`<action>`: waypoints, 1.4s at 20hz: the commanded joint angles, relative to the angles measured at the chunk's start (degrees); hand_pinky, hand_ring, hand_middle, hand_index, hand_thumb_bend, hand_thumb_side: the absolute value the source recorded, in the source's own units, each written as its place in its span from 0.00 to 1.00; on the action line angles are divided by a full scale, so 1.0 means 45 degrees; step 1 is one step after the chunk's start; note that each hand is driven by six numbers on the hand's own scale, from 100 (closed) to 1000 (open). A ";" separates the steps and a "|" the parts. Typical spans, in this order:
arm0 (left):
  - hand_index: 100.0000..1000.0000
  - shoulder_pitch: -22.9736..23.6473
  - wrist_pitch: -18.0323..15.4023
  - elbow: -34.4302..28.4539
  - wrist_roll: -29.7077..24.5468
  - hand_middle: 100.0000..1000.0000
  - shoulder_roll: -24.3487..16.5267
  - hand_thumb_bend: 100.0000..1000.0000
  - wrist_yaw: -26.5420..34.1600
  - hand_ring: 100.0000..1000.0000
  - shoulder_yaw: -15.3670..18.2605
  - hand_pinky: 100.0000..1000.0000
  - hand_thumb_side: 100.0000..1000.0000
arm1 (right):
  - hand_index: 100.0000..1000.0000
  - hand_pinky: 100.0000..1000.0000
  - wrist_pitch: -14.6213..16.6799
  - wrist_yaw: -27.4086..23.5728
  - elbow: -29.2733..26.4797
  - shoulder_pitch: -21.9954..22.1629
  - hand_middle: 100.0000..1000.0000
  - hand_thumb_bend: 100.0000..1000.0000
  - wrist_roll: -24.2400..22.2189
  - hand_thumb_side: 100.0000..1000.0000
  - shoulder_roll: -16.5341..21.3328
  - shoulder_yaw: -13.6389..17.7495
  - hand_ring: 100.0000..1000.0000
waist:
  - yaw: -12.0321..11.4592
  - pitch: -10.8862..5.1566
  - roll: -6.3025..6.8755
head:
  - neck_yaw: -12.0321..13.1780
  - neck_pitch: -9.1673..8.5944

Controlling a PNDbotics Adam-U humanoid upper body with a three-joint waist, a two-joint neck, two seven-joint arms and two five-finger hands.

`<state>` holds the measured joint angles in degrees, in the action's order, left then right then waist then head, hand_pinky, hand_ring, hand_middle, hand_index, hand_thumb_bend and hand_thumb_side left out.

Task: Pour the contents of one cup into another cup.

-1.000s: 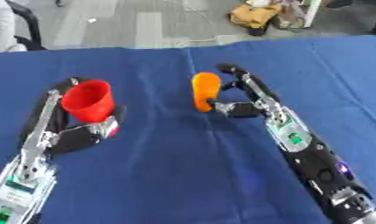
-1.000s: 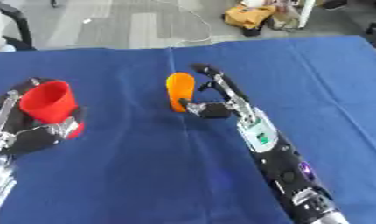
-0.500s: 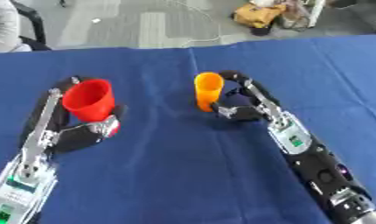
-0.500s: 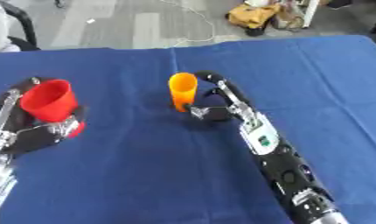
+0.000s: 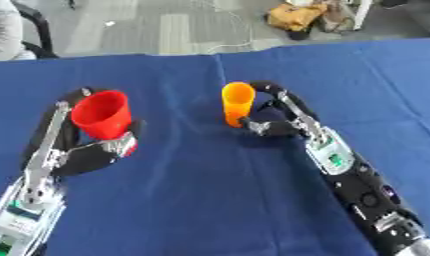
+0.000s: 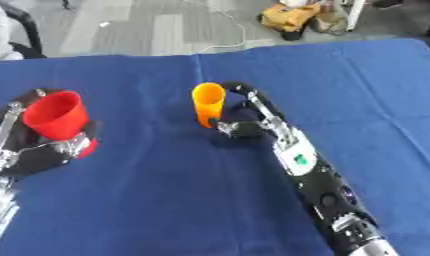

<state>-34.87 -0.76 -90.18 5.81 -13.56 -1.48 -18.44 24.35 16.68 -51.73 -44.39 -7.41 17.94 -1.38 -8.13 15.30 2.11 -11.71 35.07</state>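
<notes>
Cups on blue cloth (image 5: 210,200). Red cup (image 5: 102,114) at 9 o'clock, tilted, left hand (image 5: 87,150) curled round it. Orange cup (image 5: 238,103) near centre toward 12, upright; right hand (image 5: 275,122) at its 3 o'clock side, fingers and thumb wrapped about it.

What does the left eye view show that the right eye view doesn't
Only the left eye view shows the left hand nearly whole. Only the right eye view shows bare blue cloth reaching out to the table's right edge. Both show the left hand curled round the red cup and the right hand curled round the upright orange cup.
</notes>
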 commanded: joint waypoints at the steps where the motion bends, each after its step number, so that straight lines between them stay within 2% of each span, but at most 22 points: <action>1: 0.60 -0.0247 -0.0017 -0.0193 -0.0049 0.34 -0.0084 0.32 0.0053 0.34 0.0040 0.30 0.00 | 0.90 0.66 0.0043 0.0175 0.0121 -0.0204 0.90 0.38 -0.0013 0.22 0.0214 0.0072 0.96 | -0.0042 -0.0159 0.0014 | -0.0027 -0.0149; 10: 0.60 -0.0294 -0.0008 -0.0205 -0.0088 0.34 -0.0043 0.32 0.0060 0.34 0.0009 0.30 0.00 | 0.90 0.67 0.0117 0.0393 0.0371 -0.0407 0.90 0.39 0.0036 0.22 0.0099 0.0070 0.96 | -0.0155 -0.0112 0.0012 | -0.0086 -0.0183; 13: 0.60 -0.0314 -0.0013 -0.0207 -0.0095 0.34 -0.0029 0.32 0.0063 0.34 0.0002 0.30 0.00 | 0.88 0.69 0.0174 0.0409 0.0415 -0.0463 0.90 0.39 0.0064 0.20 0.0045 0.0070 0.96 | -0.0198 -0.0086 0.0001 | -0.0109 -0.0187; 28: 0.60 -0.0411 -0.0026 -0.0198 -0.0142 0.34 0.0046 0.31 0.0059 0.34 -0.0051 0.30 0.00 | 0.87 0.67 0.0255 0.0361 0.0608 -0.0707 0.88 0.36 0.0059 0.12 -0.0193 0.0077 0.95 | -0.0468 0.0009 -0.0068 | -0.0230 -0.0255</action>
<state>-35.81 -0.77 -90.20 5.33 -13.07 -1.45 -18.82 25.61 17.80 -49.38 -46.81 -7.04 17.60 -0.85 -10.04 16.14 1.82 -12.50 34.58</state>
